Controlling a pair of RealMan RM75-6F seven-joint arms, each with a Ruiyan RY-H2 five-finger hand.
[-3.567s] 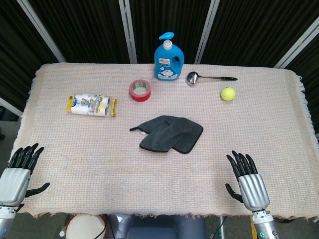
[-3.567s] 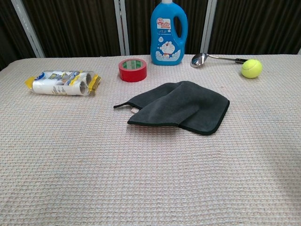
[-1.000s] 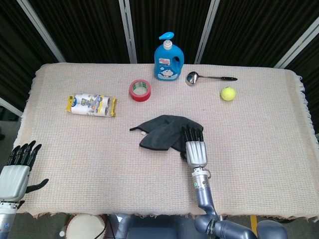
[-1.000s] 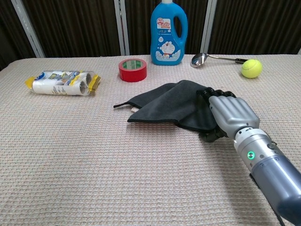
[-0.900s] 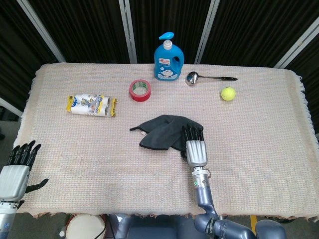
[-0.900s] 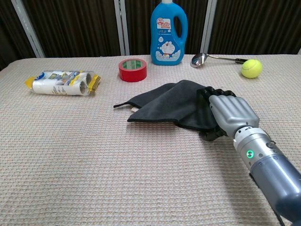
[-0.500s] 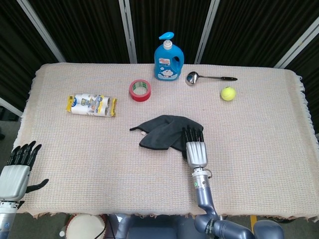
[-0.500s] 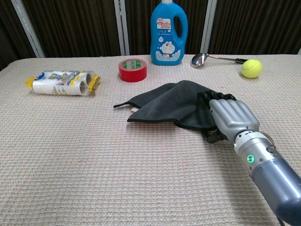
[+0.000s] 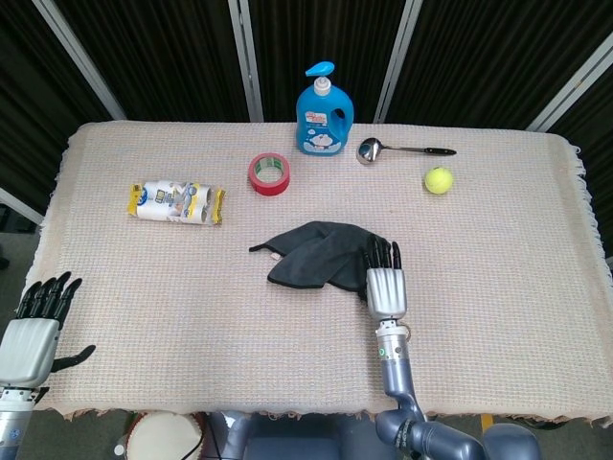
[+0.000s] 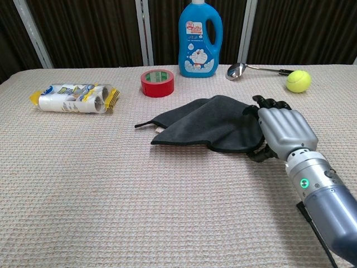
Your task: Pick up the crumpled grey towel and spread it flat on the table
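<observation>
Grey towel (image 9: 326, 256) lies folded and rumpled, soft matte cloth with a stitched hem, directly to the left of the right hand (image 9: 385, 286), whose fingers rest on its right edge; I can't tell if anything is actually pinched. Looks like the grasp step: next move needs a firm pinch on that hem, then lift and drag outward to unfold. Left hand (image 9: 33, 331) sits idle at the near table edge, fingers apart, holding nothing. Red tape roll (image 9: 269, 173) and blue bottle (image 9: 324, 113) lie beyond the towel.
</observation>
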